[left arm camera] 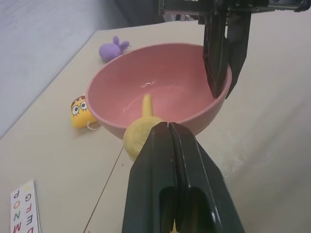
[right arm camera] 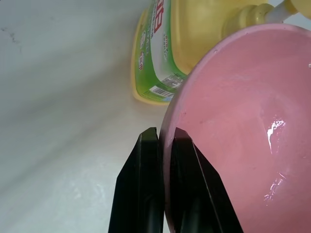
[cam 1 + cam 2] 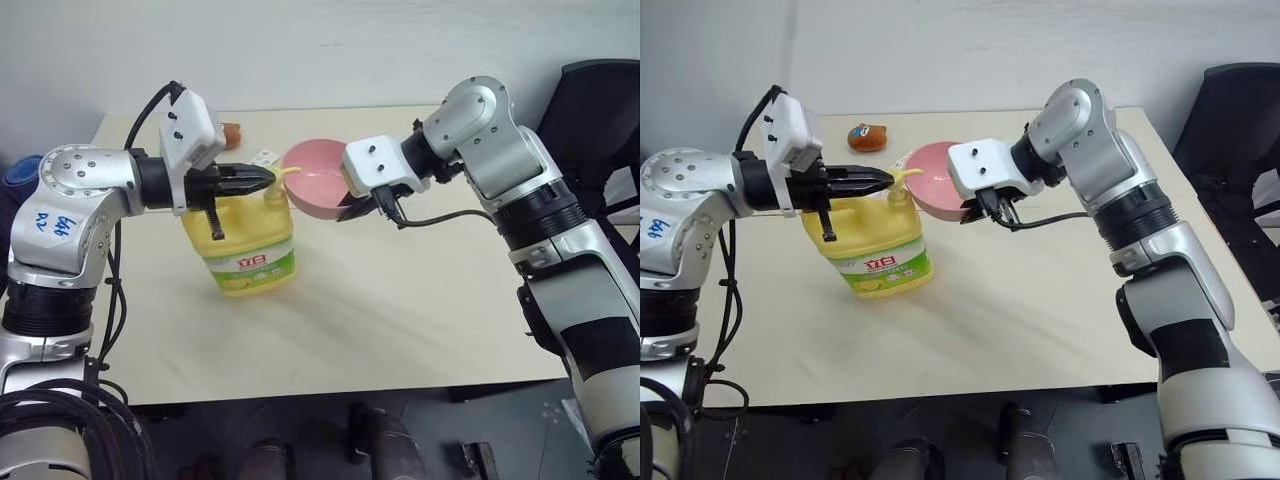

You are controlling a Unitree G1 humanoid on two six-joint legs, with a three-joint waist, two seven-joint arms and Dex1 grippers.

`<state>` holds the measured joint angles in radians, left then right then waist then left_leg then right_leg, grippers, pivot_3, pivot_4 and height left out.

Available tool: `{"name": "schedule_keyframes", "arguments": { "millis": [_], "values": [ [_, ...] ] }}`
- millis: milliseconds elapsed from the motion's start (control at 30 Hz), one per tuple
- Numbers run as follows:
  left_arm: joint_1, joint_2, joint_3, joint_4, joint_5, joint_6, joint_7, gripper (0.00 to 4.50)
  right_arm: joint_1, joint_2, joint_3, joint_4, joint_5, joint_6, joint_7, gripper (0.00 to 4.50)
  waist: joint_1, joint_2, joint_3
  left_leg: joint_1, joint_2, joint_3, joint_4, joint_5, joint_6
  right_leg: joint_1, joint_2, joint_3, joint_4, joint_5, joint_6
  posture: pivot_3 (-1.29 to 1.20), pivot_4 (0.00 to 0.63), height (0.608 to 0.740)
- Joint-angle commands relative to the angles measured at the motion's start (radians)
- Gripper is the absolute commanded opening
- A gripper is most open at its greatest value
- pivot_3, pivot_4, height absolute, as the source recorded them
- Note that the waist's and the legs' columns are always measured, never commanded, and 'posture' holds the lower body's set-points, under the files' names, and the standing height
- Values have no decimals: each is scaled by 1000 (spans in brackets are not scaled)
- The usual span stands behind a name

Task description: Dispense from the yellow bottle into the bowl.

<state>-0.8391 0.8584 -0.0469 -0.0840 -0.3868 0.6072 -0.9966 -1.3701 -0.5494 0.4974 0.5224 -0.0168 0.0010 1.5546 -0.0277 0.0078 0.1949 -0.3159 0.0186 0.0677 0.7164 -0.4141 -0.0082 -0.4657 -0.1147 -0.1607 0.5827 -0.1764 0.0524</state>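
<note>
**Bowl held under the spout, pump about to be pressed**

While the right gripper holds the bowl lifted and tilted beside the jug, the dispensing itself seems to be just at its start; the right fingers are clamped on the rim of the bowl, one on the outside wall and one on the inside, as the right wrist view shows clearly. The yellow bottle stands upright on the table, near its left part; its spout reaches over the rim of the bowl, so the receiving side looks prepared. The left gripper has its two fingers pressed together with nothing between them; it lies almost level, with its tip on or just above the pump head, and I cannot tell if it touches already. Inside the bowl there is a small wet glint, but whether this is liquid from the bottle is not sure. By my judgement, the lifting and placing of the bowl are done; what is left is to push the pump down, perhaps several times, and then to set the bowl back. A small yellow toy and a purple toy lie on the table beyond the bowl, well apart from both grippers.
</note>
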Motion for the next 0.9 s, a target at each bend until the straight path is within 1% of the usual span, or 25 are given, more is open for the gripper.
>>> {"name": "schedule_keyframes", "arguments": {
  "millis": [33,133,167,233,300,400,500,567,633,767,900],
  "values": [
    [54,10,-85,15,55,34,-29,13,-39,-17,-5,-38,23,-15,60,0,0,2,0,0,0,1,-1,0,0,0,0,1,0,0,0,0,150,740],
    [34,-10,-57,14,37,40,-23,13,-42,-10,-12,-32,17,-15,60,0,1,1,1,0,0,0,1,0,0,-2,0,0,0,0,0,0,150,740],
    [26,-16,-45,12,32,40,-21,13,-43,-6,-17,-27,12,-16,59,0,2,1,1,-3,1,-1,2,0,0,-4,0,0,1,0,0,0,150,740],
    [10,-26,2,-9,-17,58,-30,13,-49,1,-20,-2,-7,-28,44,0,2,1,1,-4,0,0,2,0,0,-6,0,0,1,0,0,0,150,740],
    [-2,-30,42,-28,-64,94,-35,13,-52,5,-20,18,-19,-38,35,0,1,1,1,-10,-1,1,3,0,0,-13,-1,1,3,0,0,0,150,740],
    [-23,-10,133,-76,-171,178,-44,13,-52,5,-23,40,-30,-54,40,0,-2,1,1,-14,0,1,4,0,0,-18,0,0,3,0,0,0,150,740],
    [-53,14,215,-113,-274,261,-48,13,-58,7,-23,65,-42,-75,39,0,-3,1,1,-15,0,1,4,0,0,-18,0,0,3,0,0,0,150,740],
    [-78,34,252,-122,-320,300,-42,13,-68,12,-23,93,-54,-95,33,0,-2,1,1,-15,0,0,4,0,0,-18,-1,0,3,0,0,0,150,740],
    [-115,53,256,-82,-297,287,-22,13,-87,22,-24,137,-63,-115,28,0,-2,1,1,-15,0,0,4,0,0,-18,-1,0,3,0,0,0,150,740],
    [-174,65,185,30,-180,196,2,13,-130,54,-32,229,-77,-152,16,0,-3,1,1,-15,-1,0,5,0,0,-17,0,0,4,0,0,0,150,740],
    [-230,9,79,170,-75,79,-13,13,-177,95,-39,331,-98,-194,-13,0,0,1,1,-14,-1,0,5,0,0,-17,0,0,4,0,0,0,150,740]
  ]
}}
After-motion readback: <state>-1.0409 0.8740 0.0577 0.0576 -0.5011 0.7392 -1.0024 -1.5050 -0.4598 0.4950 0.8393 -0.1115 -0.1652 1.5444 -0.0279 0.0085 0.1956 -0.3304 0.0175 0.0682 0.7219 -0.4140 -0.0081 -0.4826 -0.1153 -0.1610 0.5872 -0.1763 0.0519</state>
